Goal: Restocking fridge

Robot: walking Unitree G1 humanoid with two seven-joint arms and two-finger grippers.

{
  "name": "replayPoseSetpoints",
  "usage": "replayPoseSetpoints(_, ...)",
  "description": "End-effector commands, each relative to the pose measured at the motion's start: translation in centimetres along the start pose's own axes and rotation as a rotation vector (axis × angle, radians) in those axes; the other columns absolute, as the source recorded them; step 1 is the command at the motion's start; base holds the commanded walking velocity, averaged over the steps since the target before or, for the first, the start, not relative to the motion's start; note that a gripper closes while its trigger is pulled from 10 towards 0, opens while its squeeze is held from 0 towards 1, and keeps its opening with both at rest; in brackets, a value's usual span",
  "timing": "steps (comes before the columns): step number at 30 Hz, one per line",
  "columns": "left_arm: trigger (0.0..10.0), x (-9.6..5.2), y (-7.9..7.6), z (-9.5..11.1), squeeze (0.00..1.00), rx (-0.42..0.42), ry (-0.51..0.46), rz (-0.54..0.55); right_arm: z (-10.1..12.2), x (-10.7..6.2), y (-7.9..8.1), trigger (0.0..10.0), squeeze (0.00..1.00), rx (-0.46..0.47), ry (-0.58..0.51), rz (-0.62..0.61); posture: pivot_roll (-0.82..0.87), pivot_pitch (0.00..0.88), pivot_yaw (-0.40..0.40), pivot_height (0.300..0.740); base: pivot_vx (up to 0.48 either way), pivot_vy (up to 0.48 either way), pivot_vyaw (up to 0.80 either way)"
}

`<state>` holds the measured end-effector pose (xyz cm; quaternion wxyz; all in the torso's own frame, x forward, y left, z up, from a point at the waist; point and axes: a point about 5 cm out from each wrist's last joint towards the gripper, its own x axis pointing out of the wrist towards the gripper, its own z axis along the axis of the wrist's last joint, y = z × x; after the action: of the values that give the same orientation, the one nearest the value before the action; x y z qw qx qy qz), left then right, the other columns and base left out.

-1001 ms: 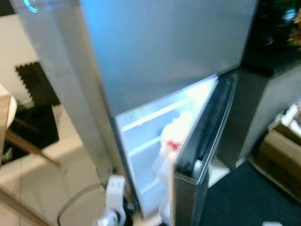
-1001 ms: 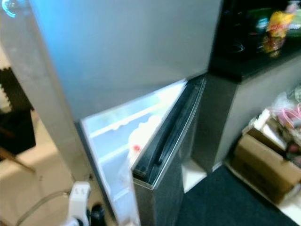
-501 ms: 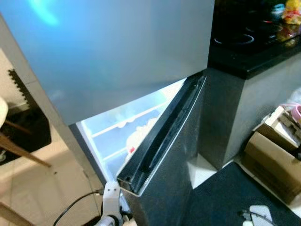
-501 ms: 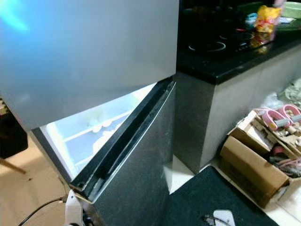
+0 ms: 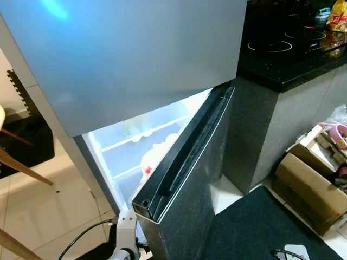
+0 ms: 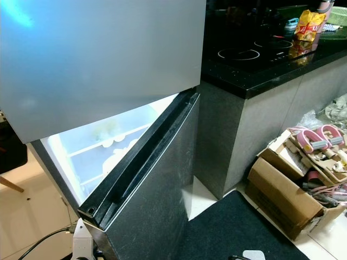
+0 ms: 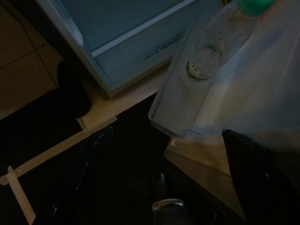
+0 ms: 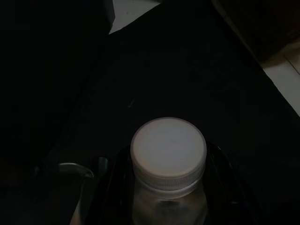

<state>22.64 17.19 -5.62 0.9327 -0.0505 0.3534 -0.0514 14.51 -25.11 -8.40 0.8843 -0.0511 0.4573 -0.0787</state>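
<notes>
Below, the right hand (image 8: 168,187) grips a white-capped bottle (image 8: 168,154); another bottle (image 7: 211,51) stands in the door shelf (image 7: 187,108).

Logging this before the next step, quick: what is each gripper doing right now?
Left gripper: at the edge of the open lower fridge door, fingers apart.
Right gripper: closed around a white-capped bottle, seen from above.

Fridge (image 5: 146,59) is plain silver-grey up top, and its lower door (image 6: 157,200) is dark speckled charcoal with a black seal. Inside glows white-blue, with a red-marked white plastic bag. Counter (image 6: 260,59) is glossy black, the box (image 6: 282,195) brown cardboard, the mat (image 6: 233,227) black, the floor tiles (image 5: 49,211) cream.
</notes>
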Motion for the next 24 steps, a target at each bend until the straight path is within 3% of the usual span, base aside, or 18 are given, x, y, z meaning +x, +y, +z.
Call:
replayPoseSetpoints(1,10.0,0.09,-0.3,0.19,0.0,0.006,-0.011,-0.009,0.12,0.03,0.07,10.0,0.0,0.008,-0.005,-0.002,-0.15,0.025,0.061,0.726,0.0,0.0,0.0)
replayPoseSetpoints(5,10.0,0.17,-0.65,0.26,0.0,0.013,-0.012,-0.028,0.11,0.03,0.0,10.0,0.0,0.01,-0.004,-0.006,-0.15,0.025,0.061,0.726,0.0,0.0,0.0)
replayPoseSetpoints(11,10.0,0.27,-0.9,0.56,0.0,0.099,-0.009,-0.062,0.1,0.12,0.3,10.0,0.0,0.016,0.012,-0.007,-0.15,0.017,0.061,0.726,0.0,0.0,0.0)
replayPoseSetpoints(24,10.0,0.29,-1.06,0.45,0.0,0.115,0.001,-0.072,-0.34,-0.01,-0.31,10.0,0.0,0.014,0.033,-0.017,-0.15,0.016,0.067,0.726,-0.266,0.0,0.0)
